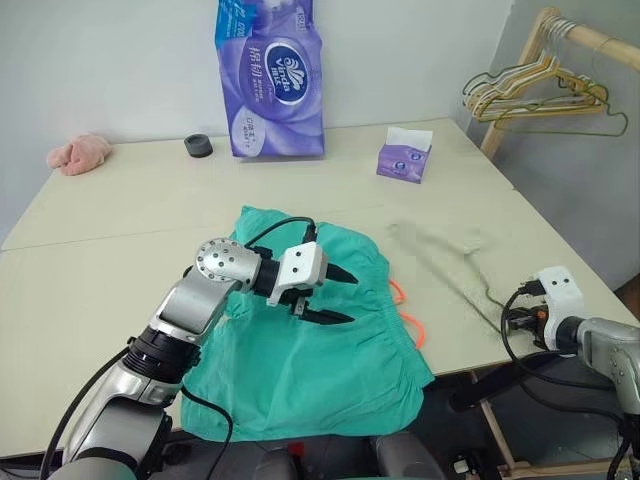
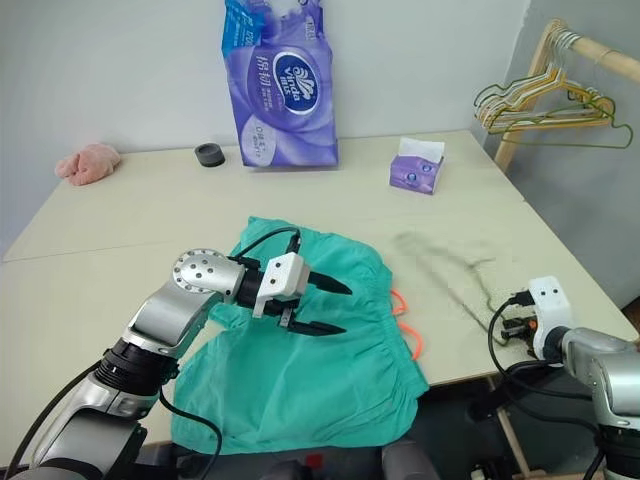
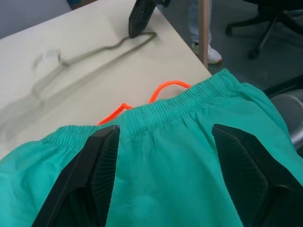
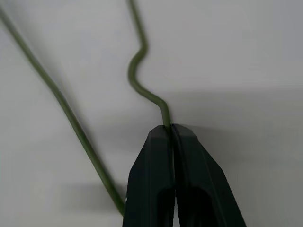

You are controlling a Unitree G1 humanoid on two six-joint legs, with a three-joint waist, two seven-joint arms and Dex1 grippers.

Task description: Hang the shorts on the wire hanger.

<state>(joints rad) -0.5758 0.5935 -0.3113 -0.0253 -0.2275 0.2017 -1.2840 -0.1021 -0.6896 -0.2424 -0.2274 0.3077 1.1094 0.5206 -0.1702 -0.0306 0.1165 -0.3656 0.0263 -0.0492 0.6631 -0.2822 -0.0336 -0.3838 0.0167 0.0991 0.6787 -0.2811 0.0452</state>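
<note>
The teal-green shorts [image 1: 300, 370] lie flat on the near part of the table, waistband to the right, with the orange drawstring [image 1: 410, 325] spilling out beside it. My left gripper [image 1: 352, 297] hovers open just over the shorts, pointing right toward the waistband [image 3: 189, 97], with nothing between its fingers. The thin green wire hanger [image 1: 450, 270] lies on the table right of the shorts. At the table's right edge my right gripper [image 4: 170, 130] is shut on the wire hanger's bent wire [image 4: 137, 71]; in the head views it sits at the hanger's near end [image 1: 515, 320].
A purple tissue-roll pack [image 1: 270, 80], a small tissue box [image 1: 404, 160], a black ring [image 1: 199, 146] and a pink cloth lump [image 1: 80, 153] stand at the table's back. A bundle of hangers [image 1: 540, 95] hangs on a wooden rack at the far right. A person's shoe [image 3: 208, 53] shows beyond the table edge.
</note>
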